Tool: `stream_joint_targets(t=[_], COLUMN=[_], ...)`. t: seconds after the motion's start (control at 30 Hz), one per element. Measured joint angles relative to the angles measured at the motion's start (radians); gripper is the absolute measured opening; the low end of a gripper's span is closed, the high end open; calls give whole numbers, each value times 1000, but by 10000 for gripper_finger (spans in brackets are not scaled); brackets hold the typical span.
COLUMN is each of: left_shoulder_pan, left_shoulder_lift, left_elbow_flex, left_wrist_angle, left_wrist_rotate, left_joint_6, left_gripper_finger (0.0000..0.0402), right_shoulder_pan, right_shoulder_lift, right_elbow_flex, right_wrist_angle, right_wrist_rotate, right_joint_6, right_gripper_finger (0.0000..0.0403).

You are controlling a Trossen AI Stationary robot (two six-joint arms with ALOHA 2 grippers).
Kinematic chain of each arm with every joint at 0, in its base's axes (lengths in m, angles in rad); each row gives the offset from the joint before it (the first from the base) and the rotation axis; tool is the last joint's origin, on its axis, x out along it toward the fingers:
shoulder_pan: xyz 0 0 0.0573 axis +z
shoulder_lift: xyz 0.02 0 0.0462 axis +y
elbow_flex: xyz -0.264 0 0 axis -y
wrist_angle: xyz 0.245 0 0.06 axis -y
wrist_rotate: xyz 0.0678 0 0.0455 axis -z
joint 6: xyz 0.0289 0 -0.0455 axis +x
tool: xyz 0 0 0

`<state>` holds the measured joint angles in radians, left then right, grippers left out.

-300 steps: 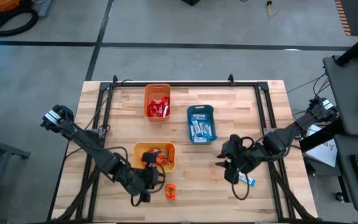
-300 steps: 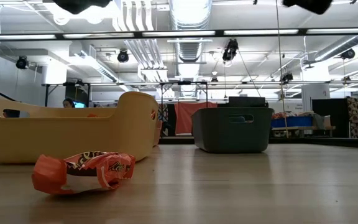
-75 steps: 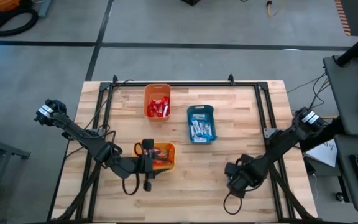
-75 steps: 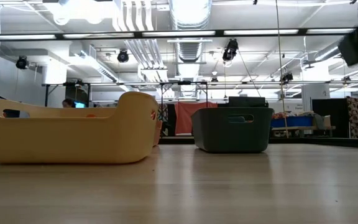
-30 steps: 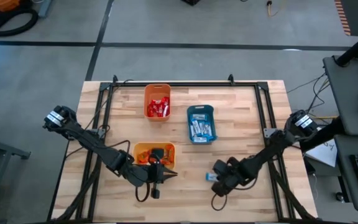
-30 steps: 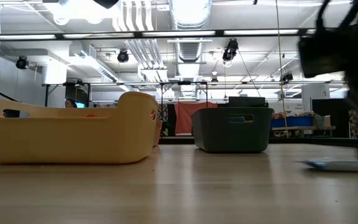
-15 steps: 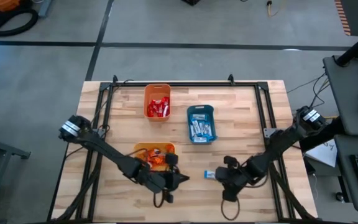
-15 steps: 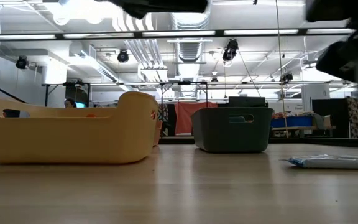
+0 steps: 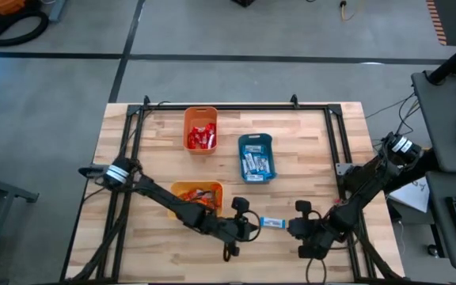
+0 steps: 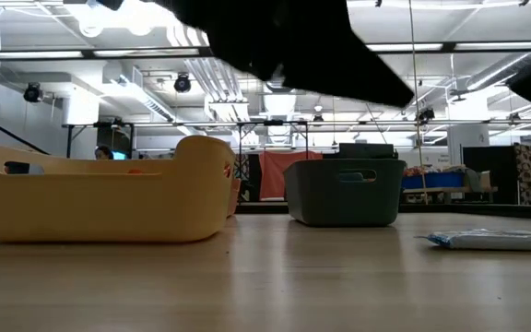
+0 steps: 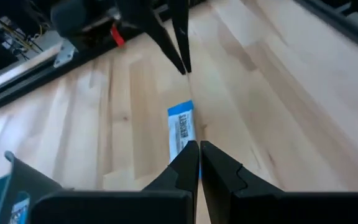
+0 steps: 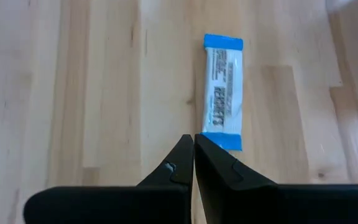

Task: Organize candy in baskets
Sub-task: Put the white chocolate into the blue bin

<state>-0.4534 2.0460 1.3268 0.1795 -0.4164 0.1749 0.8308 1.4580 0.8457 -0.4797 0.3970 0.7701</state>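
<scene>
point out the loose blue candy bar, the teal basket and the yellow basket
loose blue candy bar (image 12: 223, 92), right wrist view, middle of the wrapper
teal basket (image 9: 242, 150), high view, its left wall
yellow basket (image 10: 100, 198), low view, its near side wall

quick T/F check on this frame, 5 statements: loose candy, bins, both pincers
1. A blue-and-white candy bar lies on the table between the two pincers. True.
2. The left pincer is shut on that bar. False: it is shut but empty, beside the bar.
3. The right pincer is shut. True.
4. The teal bin holds red candies. False: it holds blue-and-white bars; the red ones are in the orange bin.
5. The yellow bin is empty. False: orange-wrapped candy shows inside.
</scene>
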Motion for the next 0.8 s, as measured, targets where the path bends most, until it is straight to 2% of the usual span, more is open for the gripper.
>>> stream_joint_targets(t=[0.13,0.4,0.8], left_shoulder_pan=[18,39,69], left_shoulder_lift=[36,107,222], left_elbow_flex=[4,68,186], left_wrist_angle=[13,12,-83], left_wrist_rotate=[31,35,41], left_joint_6=[0,-7,0], left_gripper_finger=[0,0,0], right_shoulder_pan=[18,20,20], right_shoulder_lift=[-30,-58,-64], right_elbow_flex=[-77,-228,-301], right_wrist_angle=[79,292,394], right_wrist_rotate=[35,105,147], right_joint_6=[13,-104,25], right_gripper_finger=[9,9,15])
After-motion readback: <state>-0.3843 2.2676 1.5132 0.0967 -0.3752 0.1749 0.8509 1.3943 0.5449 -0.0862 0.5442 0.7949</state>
